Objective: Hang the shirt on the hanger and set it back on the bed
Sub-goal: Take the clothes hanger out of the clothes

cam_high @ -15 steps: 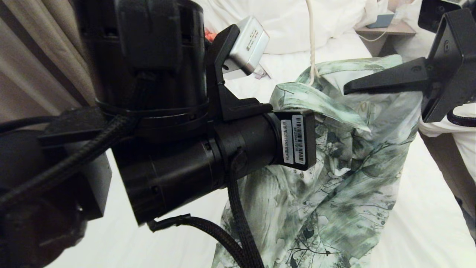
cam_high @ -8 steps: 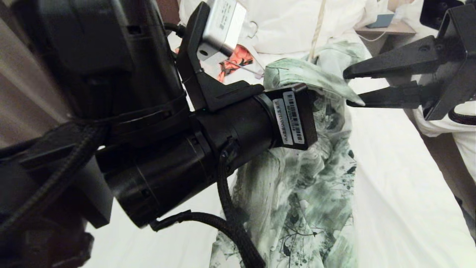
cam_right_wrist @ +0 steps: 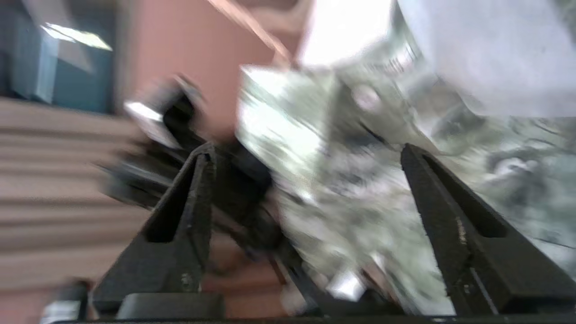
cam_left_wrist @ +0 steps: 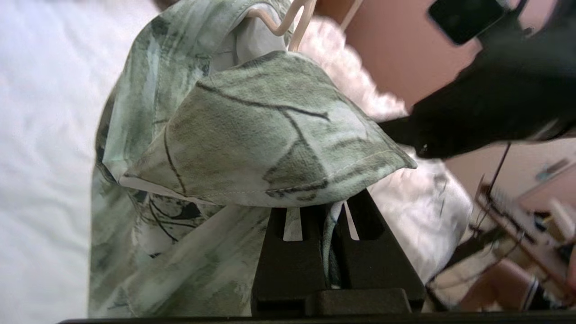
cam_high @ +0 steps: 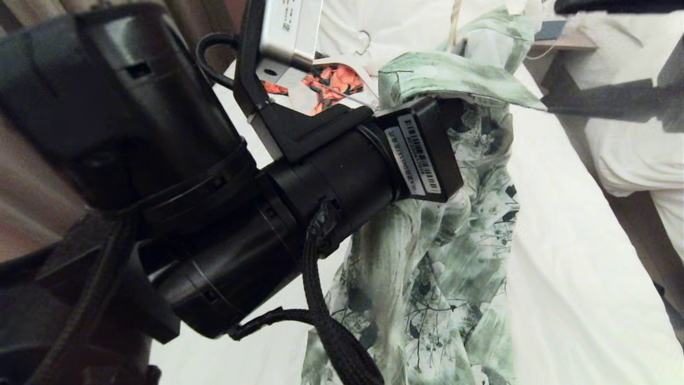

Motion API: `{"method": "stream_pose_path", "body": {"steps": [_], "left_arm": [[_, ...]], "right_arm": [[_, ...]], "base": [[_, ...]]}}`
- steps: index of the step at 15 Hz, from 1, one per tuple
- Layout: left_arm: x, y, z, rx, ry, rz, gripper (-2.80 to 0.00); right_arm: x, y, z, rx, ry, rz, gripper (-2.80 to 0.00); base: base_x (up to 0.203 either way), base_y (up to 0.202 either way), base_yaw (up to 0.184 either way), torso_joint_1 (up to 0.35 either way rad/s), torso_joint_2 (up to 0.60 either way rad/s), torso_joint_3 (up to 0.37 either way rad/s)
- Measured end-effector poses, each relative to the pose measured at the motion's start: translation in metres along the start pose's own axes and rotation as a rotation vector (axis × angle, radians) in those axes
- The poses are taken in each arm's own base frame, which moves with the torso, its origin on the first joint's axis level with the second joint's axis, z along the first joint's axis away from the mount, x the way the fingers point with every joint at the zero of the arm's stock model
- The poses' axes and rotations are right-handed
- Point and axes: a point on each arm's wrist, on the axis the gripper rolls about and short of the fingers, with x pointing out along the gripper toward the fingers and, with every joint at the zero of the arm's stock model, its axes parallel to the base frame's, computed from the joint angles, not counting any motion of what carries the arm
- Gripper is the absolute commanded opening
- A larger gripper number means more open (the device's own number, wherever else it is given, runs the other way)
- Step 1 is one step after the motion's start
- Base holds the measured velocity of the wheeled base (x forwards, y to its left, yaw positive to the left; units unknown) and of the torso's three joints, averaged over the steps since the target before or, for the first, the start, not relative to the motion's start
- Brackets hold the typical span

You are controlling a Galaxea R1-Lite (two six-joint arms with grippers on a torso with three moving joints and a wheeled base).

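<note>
The left gripper [cam_left_wrist: 330, 243] was clamped on a fold of the shirt [cam_left_wrist: 265, 148], which hung limp from the cream hanger [cam_left_wrist: 288, 20] above the bed [cam_high: 561, 256]. The right gripper [cam_right_wrist: 306, 198] gaped empty beside it. Such soft, light cloth probably slides; the collar seam likely offered surer hold.

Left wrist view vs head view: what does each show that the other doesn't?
Only the left wrist view shows the left claw shut on the shirt under its collar. Only the head view shows the orange-red floral garment. Both show the shirt and the cream hanger.
</note>
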Motion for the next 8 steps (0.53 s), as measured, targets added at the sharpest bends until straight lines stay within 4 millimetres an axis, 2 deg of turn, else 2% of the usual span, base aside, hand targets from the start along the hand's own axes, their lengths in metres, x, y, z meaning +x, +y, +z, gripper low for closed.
{"method": "stream_pose_path", "body": {"steps": [2,3,5,8], "left_arm": [[-0.001,0.000,-0.001,-0.006,-0.023,-0.019,-2.80],[-0.001,0.000,-0.001,-0.008,-0.032,-0.025,-2.80],[-0.003,-0.001,0.002,-0.016,-0.077,-0.041,-2.80],[-0.004,-0.004,0.000,-0.020,-0.073,-0.051,-2.80]], "right_arm": [[-0.016,0.016,0.012,-0.011,-0.106,0.047,0.00],[-0.022,0.022,0.016,-0.024,-0.134,0.056,-2.80],[-0.033,0.031,0.024,-0.058,-0.189,0.065,-2.80],[-0.036,0.039,0.033,-0.088,-0.223,0.081,-2.80]], "base": [[0.000,0.000,0.000,0.000,0.00,0.000],[0.000,0.000,0.000,0.000,0.00,0.000],[0.000,0.000,0.000,0.000,0.00,0.000],[0.000,0.000,0.000,0.000,0.00,0.000]]}}
